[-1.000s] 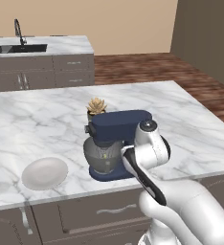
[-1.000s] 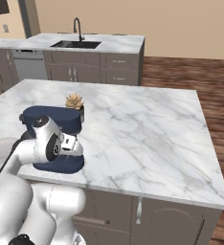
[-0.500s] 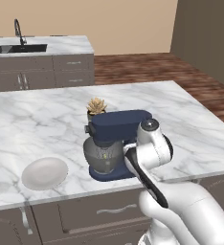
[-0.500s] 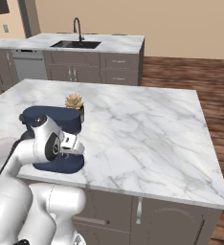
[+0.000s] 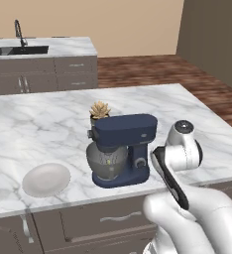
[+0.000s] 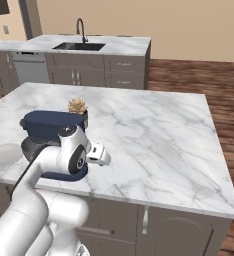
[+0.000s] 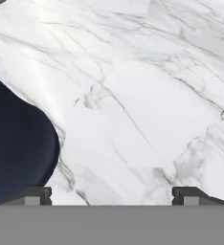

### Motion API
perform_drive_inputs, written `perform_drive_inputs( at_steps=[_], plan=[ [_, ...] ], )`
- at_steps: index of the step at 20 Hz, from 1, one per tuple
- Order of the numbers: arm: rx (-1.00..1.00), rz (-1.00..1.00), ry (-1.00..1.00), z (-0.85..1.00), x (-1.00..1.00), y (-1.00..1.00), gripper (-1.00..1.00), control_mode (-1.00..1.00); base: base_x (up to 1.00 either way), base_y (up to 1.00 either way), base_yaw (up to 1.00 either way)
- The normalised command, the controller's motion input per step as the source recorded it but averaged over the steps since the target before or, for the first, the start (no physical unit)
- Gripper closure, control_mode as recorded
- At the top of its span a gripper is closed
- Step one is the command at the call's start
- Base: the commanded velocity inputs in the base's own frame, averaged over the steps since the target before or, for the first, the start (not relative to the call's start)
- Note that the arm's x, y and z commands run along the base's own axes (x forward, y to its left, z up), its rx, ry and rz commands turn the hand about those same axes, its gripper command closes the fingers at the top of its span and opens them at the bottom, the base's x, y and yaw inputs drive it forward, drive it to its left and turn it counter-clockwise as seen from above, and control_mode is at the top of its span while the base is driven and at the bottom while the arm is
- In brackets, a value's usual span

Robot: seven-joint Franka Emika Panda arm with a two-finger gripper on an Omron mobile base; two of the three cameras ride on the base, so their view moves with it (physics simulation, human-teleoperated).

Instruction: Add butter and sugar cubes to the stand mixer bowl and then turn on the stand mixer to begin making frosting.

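Left base view: navy stand mixer [image 5: 122, 149] near the front edge of the marble island counter [image 5: 48, 124]; grey stand mixer bowl [image 5: 106, 160] seated under the head, contents not readable; side knob [image 5: 141, 162] faces the arm; white plate [image 5: 46, 179] just left of the mixer, looks bare; small potted succulent [image 5: 99, 111] behind the mixer; butter and sugar cubes not made out here.

Right base view: gripper [image 6: 105, 158] hovers low over the counter just right of the mixer base; nothing in it.

Hand view: fingertips [image 7: 33, 195] at the bottom corners, spread wide, bare marble between; dark blue mixer base [image 7: 18, 153] at left.

Judgement: plate bare and hand empty, so loading is probably done; the knob has probably been worked already; the hand is drawing back to the right, clear of the mixer.
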Motion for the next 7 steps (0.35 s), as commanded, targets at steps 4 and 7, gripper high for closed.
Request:
perform_drive_inputs(
  at_steps=[4,7],
  plan=[
    [0.07,0.0,0.01,0.01,0.0,-0.53,-1.0,-1.0,0.0,0.0,0.0],
    [0.07,0.0,0.01,0.09,0.0,-0.45,-1.0,-1.0,0.0,0.0,0.0]
  ],
)
